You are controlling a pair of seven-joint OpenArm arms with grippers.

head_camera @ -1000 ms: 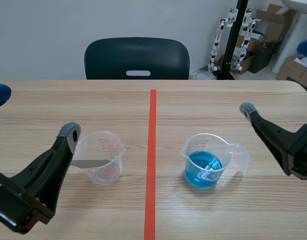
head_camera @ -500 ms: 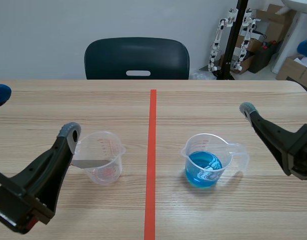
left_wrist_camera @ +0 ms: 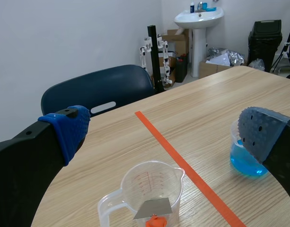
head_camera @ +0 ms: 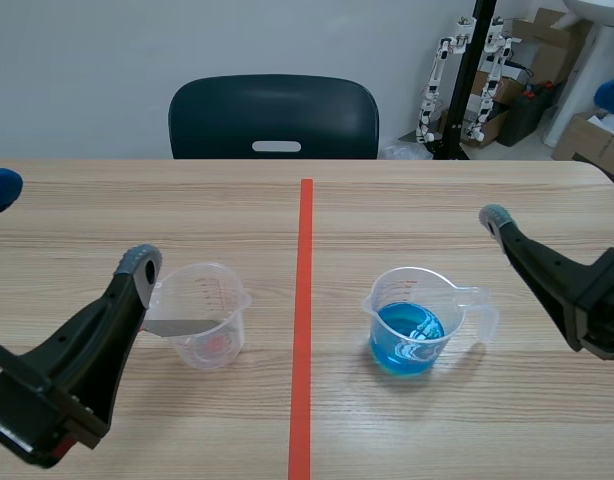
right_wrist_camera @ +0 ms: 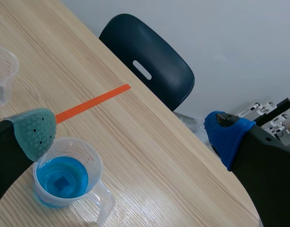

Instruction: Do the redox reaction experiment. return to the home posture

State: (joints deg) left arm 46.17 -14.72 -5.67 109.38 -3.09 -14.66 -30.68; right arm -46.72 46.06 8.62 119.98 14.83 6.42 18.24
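A clear measuring cup (head_camera: 209, 315) stands left of the tape line, holding a small grey metal sheet (head_camera: 182, 327) and an orange-red bit (left_wrist_camera: 156, 221) at its bottom. Right of the line stands a second clear cup (head_camera: 417, 320) part filled with blue liquid, a small square piece lying in it (right_wrist_camera: 64, 179). My left gripper (head_camera: 67, 226) is open, raised near the table's left front, with the first cup (left_wrist_camera: 149, 198) below and ahead between its fingers. My right gripper (right_wrist_camera: 131, 130) is open too, held above the table's right side, the blue cup under its left finger. Neither holds anything.
An orange-red tape line (head_camera: 303, 320) runs down the table's middle. A dark blue chair (head_camera: 274, 117) stands behind the far edge. Cardboard boxes and a black stand (head_camera: 477, 80) are at the back right, off the table, with a white sink (left_wrist_camera: 198, 14) beyond.
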